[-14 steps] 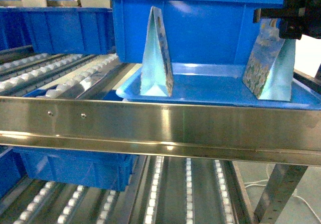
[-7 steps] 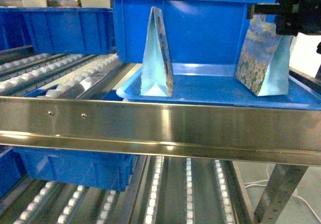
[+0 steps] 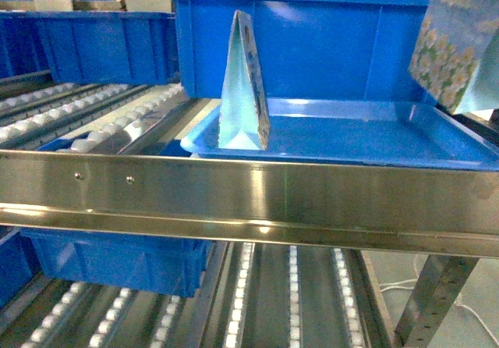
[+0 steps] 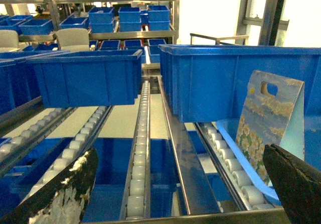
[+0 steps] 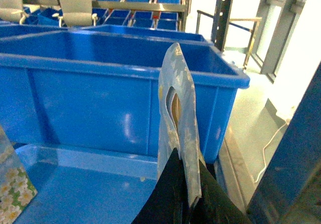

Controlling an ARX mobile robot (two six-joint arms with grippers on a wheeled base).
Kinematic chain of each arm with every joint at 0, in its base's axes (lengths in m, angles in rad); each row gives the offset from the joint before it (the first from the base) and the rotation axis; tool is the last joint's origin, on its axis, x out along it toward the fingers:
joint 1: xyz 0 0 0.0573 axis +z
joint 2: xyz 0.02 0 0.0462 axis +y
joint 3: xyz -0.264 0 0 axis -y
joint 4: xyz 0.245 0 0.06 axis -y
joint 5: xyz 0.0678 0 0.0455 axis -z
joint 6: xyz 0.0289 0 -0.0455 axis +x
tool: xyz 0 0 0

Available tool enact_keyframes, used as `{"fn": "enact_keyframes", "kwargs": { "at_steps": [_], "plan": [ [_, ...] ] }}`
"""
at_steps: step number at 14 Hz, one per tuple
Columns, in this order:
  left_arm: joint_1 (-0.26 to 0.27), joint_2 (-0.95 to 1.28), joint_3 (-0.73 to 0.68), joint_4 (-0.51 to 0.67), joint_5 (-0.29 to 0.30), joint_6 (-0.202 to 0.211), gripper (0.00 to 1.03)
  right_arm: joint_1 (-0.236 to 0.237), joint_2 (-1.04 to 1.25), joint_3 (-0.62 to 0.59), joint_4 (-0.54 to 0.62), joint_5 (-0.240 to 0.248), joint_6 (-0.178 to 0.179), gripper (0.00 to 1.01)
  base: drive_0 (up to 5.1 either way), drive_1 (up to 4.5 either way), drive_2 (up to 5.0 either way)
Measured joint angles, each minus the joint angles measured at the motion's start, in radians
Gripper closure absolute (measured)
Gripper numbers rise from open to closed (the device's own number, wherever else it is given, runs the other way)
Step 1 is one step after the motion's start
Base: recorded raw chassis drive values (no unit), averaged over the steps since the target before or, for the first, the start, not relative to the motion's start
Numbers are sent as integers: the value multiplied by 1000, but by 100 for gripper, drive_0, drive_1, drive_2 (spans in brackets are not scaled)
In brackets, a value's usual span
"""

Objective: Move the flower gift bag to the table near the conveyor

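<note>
Right gripper pinching flower gift bag above blue tray's right edge; thin-edged grip, seemingly, risks slippage

So the conveyor is steel-railed racking with sloping lanes of small white rollers. A shallow blue tray sits on the upper lane behind the front rail, with one flowered gift bag standing upright in it. Deep blue bins rest on the lanes too.
</note>
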Motion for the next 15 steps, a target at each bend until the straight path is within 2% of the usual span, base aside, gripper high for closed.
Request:
{"fn": "enact_keyframes", "kwargs": {
  "at_steps": [3, 6, 9, 10, 13, 15],
  "plan": [
    [0, 0, 0, 0, 0, 0, 5, -53, -185, -115, 6, -51, -14, 99, 0, 0, 0],
    [0, 0, 0, 0, 0, 0, 5, -151, -403, -225, -27, -115, -13, 99, 0, 0, 0],
    [0, 0, 0, 0, 0, 0, 5, -267, -613, -375, -93, -218, -6, 99, 0, 0, 0],
    [0, 0, 0, 0, 0, 0, 5, -289, -654, -408, -100, -256, -4, 99, 0, 0, 0],
    [0, 0, 0, 0, 0, 0, 5, -322, -643, -441, -53, -317, -3, 99, 0, 0, 0],
    [0, 0, 0, 0, 0, 0, 5, -339, -638, -442, -23, -322, -3, 99, 0, 0, 0]
  ]
}}
